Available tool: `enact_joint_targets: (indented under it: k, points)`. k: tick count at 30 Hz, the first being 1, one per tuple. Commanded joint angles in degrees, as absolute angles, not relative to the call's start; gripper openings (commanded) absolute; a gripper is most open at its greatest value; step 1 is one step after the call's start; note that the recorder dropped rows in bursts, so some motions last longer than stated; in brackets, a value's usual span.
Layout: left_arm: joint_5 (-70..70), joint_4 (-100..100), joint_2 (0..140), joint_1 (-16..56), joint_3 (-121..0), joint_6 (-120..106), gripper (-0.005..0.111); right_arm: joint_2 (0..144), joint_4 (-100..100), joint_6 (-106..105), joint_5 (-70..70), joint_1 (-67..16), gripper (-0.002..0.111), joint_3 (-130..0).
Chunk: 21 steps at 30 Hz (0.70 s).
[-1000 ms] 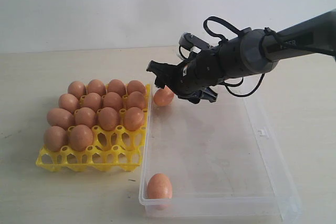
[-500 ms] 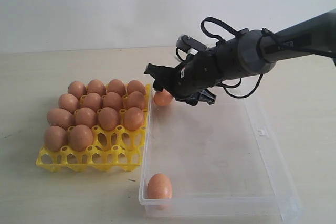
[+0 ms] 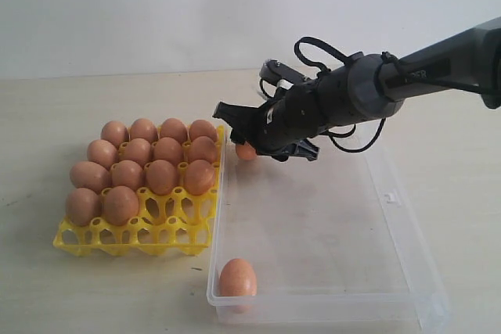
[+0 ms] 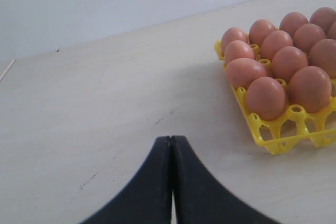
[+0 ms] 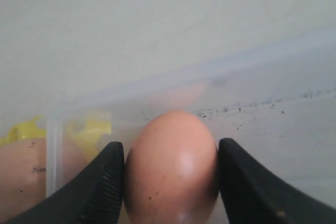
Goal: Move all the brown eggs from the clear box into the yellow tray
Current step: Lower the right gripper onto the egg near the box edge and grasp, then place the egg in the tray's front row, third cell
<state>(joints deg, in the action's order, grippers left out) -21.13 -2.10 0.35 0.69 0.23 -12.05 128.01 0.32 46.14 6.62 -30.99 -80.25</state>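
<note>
Brown egg (image 5: 170, 166) lies in the far corner of the clear box (image 3: 329, 303), on the side next to the yellow tray (image 3: 133, 238). Right gripper (image 3: 244, 140) straddles it, fingers (image 5: 105, 182) touching both flanks. Second egg (image 3: 237, 278) lies in the near corner on the same side. Left gripper (image 4: 171, 141) is pressed together, holding nothing.

My right arm (image 3: 442, 56) extended from the right edge of the exterior view and sloped down toward the centre, with cables (image 3: 321, 41) looped over its dark wrist (image 3: 356, 95). My right gripper (image 3: 241, 137) pointed leftward and low. Its two black fingers (image 5: 102, 182) stood apart, one against each side of a brown egg (image 5: 170, 166). My left gripper (image 4: 171, 145), seen only by its own wrist camera, had both black fingers pressed together.
</note>
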Motion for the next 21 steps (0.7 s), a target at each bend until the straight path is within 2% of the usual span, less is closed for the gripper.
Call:
enact_joint_targets:
  k: [1, 9, 16, 21]
  points:
    - [-20.80, -2.12, 0.00, 0.59, 0.00, -11.88, 0.000, 128.22, 0.00, 43.64, 7.71, -31.04, 0.000, -80.40]
    - [-20.80, -2.12, 0.00, 0.59, 0.00, -11.88, 0.000, 122.28, -0.76, 30.75, 13.39, -31.04, 0.000, -79.33]
    - [-20.80, -2.12, 0.00, 0.59, 0.00, -11.88, 0.000, 109.65, 0.83, 5.21, -2.24, -36.48, 0.000, -65.84]
    - [-20.80, -2.12, 0.00, 0.59, 0.00, -11.88, 0.000, 107.48, 7.31, -7.98, -14.14, -42.97, 0.000, -59.34]
